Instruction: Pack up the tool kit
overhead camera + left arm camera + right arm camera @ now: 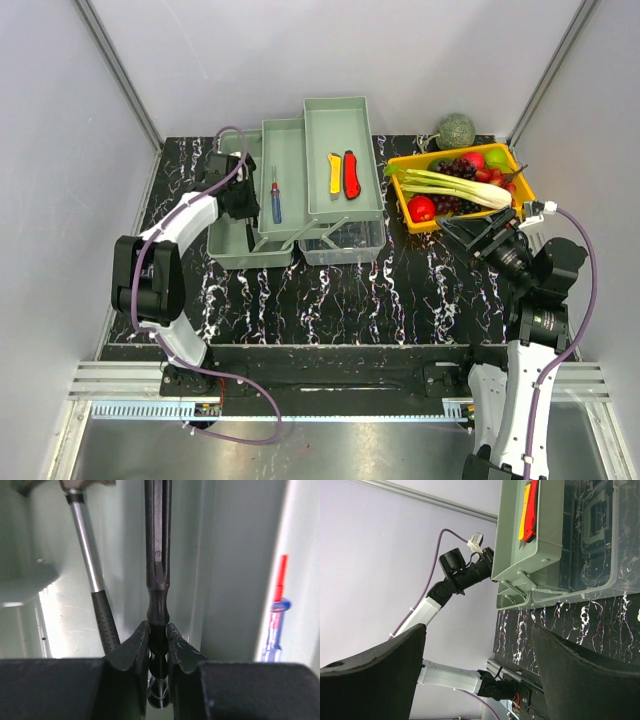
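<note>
The pale grey-green toolbox stands open at the table's back, its tiered trays folded out. A yellow knife and a red knife lie in the top tray. A blue and red screwdriver lies in the middle tray. My left gripper is over the box's left side. In its wrist view, the left gripper is shut on a slim black metal tool, beside a hammer in the box. My right gripper hangs open and empty right of the box.
An orange-yellow tray of fruit and vegetables sits at the right, close behind the right gripper. A round green vegetable lies behind it. The box's clear section faces the front. Grey walls close in the table.
</note>
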You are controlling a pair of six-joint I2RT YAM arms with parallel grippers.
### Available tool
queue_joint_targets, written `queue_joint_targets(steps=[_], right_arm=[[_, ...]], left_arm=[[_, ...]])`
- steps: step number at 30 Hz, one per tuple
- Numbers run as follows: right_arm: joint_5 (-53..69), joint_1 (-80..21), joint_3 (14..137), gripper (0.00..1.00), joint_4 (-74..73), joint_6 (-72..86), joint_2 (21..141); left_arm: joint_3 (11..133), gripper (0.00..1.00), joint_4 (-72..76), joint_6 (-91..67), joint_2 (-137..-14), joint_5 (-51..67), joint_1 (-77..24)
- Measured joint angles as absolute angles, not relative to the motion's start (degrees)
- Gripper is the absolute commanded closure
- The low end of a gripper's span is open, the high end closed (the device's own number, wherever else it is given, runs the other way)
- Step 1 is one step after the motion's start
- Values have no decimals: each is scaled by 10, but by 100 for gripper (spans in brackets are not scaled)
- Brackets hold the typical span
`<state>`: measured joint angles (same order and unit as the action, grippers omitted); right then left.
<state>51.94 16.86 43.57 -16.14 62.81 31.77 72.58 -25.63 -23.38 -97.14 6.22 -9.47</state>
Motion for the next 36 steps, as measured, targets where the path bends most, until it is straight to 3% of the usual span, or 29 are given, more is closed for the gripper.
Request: queue_joint_targets(steps=[10,20,30,36], right_arm=[[519,169,425,10,-162,628,316],[519,169,423,10,-163,628,314],[519,169,421,11,-163,633,309],[519,169,421,10,-165,634,308]], left_arm=[[708,95,-210,-244,-992,105,-91],[707,67,-211,-258,-994,110,-86],[707,67,-208,-253,-994,109,-81],[706,58,-213,-253,-977,105,-78]])
